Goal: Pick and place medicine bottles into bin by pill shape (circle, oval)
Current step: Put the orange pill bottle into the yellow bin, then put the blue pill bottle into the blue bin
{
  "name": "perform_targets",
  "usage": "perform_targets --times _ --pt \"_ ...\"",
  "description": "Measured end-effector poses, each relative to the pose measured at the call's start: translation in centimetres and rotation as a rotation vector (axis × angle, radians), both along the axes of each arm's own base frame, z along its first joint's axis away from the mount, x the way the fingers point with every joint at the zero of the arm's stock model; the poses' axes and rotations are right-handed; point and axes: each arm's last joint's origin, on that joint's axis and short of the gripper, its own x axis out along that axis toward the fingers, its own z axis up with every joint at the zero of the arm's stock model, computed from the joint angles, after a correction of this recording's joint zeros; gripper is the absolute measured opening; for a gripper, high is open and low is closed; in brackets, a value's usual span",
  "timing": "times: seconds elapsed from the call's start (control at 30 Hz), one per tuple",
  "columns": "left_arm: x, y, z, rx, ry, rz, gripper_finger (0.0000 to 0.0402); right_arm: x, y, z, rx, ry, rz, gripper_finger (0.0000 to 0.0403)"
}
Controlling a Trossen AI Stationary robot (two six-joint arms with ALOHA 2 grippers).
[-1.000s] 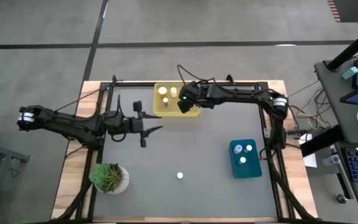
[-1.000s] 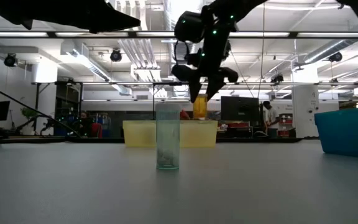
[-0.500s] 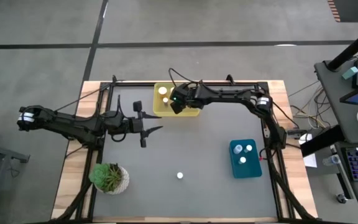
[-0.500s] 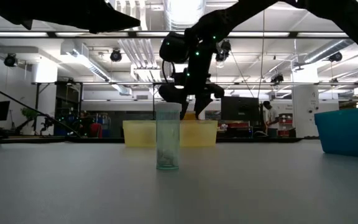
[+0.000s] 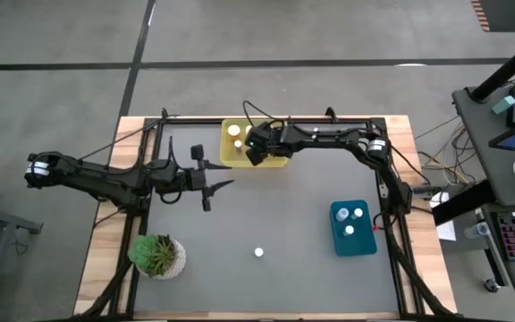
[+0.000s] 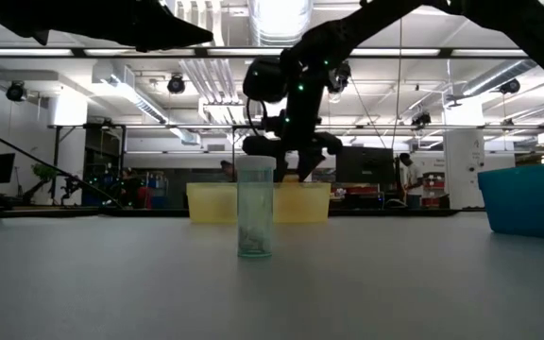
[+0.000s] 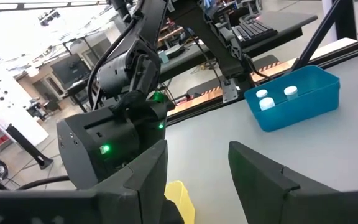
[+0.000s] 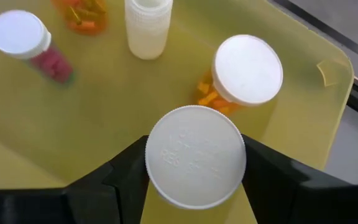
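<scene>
No text can be read with any certainty. The white cap (image 8: 195, 156) of the bottle nearest the right wrist camera carries faint raised lettering in a few lines, too shallow and blurred to make out. The other bottle caps (image 8: 248, 68) are blank, and the yellow bin (image 8: 303, 81) and blue bin (image 7: 303, 106) bear no visible label or mark.

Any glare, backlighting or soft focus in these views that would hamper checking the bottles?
Low view: bright ceiling lights backlight the scene, so the right claw reads as a silhouette above the yellow bin; the clear bottle stays legible. Right wrist view: even light, and the white cap of the bottle between the fingers looks slightly soft up close. High view: flat light, no glare.
</scene>
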Motion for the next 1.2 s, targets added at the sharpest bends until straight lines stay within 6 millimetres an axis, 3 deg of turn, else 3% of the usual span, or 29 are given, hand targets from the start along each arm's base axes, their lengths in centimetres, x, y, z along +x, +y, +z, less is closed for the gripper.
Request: perform_targets --times 0.47,0.8,0.93,1.07,1.2 --pt "0.0 0.0 0.0 0.0 0.0 0.001 0.0156 -0.3 0.1 -0.7 0.006 0.021 0.0 0.0284" --pt "0.0 0.0 0.0 0.0 0.0 0.001 0.0156 -0.8 0.4 1.9 -0.008 0.009 0.028 0.0285" --pt "0.0 0.0 0.0 0.0 -0.001 0.001 0.0156 -1.7 2.7 4.8 -0.054 -0.001 0.078 0.0281" --pt "0.0 0.0 0.0 0.0 -0.001 0.001 0.0156 -2.9 6.8 6.9 -0.135 -0.011 0.148 0.0282" --pt "0.0 0.0 0.1 0.0 -0.007 0.001 0.0156 -4.7 11.5 7.7 -0.152 -0.057 0.259 0.0281"
